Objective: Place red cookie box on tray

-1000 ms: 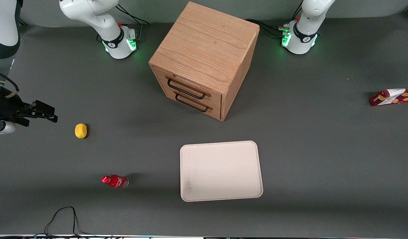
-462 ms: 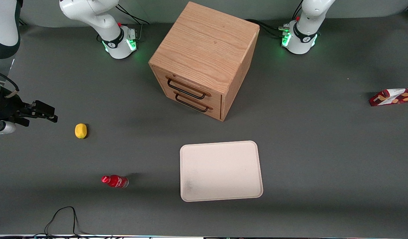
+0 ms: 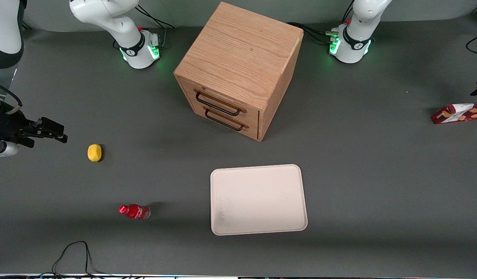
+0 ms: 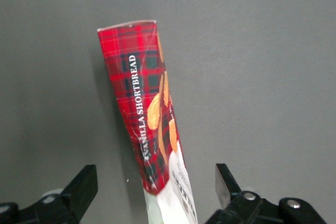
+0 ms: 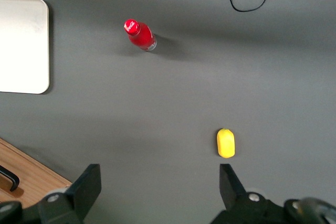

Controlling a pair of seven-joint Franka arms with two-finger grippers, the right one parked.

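box [image 4: 149,124] lies flat at the working arm's end of the table, well apart from the tray [image 3: 258,199]. gripper [image 4: 155,192] hovers above it, fingers wide, empty. advise straddling the narrow width squarely near mid-length before closing.

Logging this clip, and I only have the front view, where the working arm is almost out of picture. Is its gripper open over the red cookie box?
Observer: Yes. In the left wrist view the gripper is open. The red cookie box shows between its fingers, and neither finger touches it.
Operator: How does the box lie relative to the fingers?
Observer: Its length runs roughly crosswise to the line between the fingertips, a little slanted, with the white end nearest the gripper.
Operator: My view cuts the box off. What is printed on it?
Observer: Red tartan, with VANILLA SHORTBREAD in white along one side.
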